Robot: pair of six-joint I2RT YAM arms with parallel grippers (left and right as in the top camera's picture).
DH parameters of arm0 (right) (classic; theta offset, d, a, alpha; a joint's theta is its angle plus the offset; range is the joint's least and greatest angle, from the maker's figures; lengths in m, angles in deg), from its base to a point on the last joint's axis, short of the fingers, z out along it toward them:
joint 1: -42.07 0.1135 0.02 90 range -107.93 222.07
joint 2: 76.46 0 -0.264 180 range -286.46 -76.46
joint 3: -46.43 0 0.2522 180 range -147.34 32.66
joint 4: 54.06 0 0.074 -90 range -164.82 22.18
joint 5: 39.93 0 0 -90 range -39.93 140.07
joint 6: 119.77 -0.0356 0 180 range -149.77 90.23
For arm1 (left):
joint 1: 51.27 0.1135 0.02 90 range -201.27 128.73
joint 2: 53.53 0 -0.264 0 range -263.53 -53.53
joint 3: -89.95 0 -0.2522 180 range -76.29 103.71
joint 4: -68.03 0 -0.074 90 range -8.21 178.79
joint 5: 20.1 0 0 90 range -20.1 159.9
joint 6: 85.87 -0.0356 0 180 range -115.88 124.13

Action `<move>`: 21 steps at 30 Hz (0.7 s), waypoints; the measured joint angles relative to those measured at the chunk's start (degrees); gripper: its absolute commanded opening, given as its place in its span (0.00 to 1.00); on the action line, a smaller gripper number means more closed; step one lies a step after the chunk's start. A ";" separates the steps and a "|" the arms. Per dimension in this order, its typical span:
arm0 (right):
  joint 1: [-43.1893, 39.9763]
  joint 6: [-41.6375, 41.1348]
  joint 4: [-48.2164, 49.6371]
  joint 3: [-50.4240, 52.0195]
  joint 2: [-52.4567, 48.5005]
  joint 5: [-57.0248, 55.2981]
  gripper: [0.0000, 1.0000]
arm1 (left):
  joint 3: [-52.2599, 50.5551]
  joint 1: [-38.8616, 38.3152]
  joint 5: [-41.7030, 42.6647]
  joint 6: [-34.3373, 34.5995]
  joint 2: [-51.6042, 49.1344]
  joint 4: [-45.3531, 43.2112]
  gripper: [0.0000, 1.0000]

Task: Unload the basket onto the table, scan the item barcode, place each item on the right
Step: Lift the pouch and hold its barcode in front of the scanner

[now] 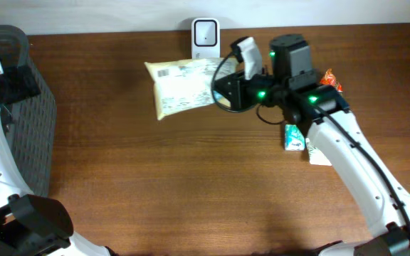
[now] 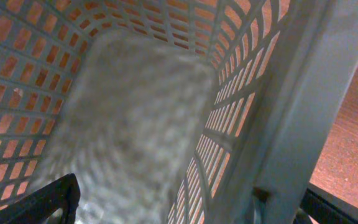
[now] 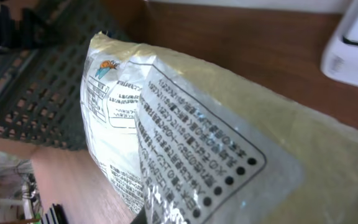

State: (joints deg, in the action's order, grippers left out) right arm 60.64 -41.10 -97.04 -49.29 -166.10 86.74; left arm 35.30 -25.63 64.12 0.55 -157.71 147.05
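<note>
My right hand [image 1: 225,89] is clenched on the right end of the pale yellow, crinkly plastic food packet [image 1: 184,85], which hangs clear of the brown wooden tabletop [image 1: 191,185] with its far edge just beside the small white scanner with the dark window [image 1: 205,33] at the back of the tabletop. My left hand [image 2: 185,214] is released, its fingers spread wide, and sits at the rim of the dark grey lattice plastic basket [image 1: 20,107] on the left, well apart from the work, so I judge this step is the right arm's alone. From overhead, a small striped patch near the packet's far left corner looks like the barcode [image 1: 165,72], though it is too small for me to be sure; it faces upward, not toward the scanner's window. In the right wrist view I mostly see dense print on a silver-edged back panel, and the scanner shows only as a white corner at the upper right. To do this well, I think I must roll my wrist so the coded patch turns toward the window and carry that corner, not the middle, in front of it. The film is glossy and wrinkled and I hold it by one end, so it may sag or glare; a slow, steady pass with the panel flat should read better. I should hold my grip tight and avoid nudging the scanner, and stay clear of the small green-and-white carton [image 1: 294,136] near my forearm.
</note>
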 measured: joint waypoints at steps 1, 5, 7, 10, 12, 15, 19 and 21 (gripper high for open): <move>-0.57 0.33 -0.57 -0.02 0.02 -0.07 0.04 | 0.00 0.00 0.00 0.00 0.00 0.04 0.99; -1.27 2.32 -3.43 0.02 0.04 0.94 0.04 | 0.00 0.00 0.00 0.00 0.00 0.02 0.99; -2.54 3.19 -3.52 0.02 0.13 4.76 0.04 | 0.00 0.00 0.00 0.00 0.00 0.02 0.99; -7.39 4.04 -3.61 0.02 0.59 11.50 0.04 | 0.00 0.00 0.00 0.00 0.00 0.02 0.99; -9.38 4.11 -4.81 0.02 1.11 13.99 0.04 | 0.00 0.00 0.00 0.00 0.00 0.02 0.99; -10.34 4.11 -5.51 0.02 1.36 15.54 0.04 | 0.00 0.00 0.02 0.00 0.00 0.02 0.99; -9.20 3.74 -5.16 -0.02 1.44 6.14 0.04 | 0.00 0.00 0.00 0.00 0.00 0.02 0.99; -5.46 4.17 -5.01 -1.60 1.29 -9.33 0.04 | 0.00 0.00 0.00 0.00 0.00 0.02 0.99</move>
State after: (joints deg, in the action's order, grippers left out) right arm 55.17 -36.93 -102.04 -50.88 -164.81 77.40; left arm 35.30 -25.63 64.12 0.55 -157.71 147.07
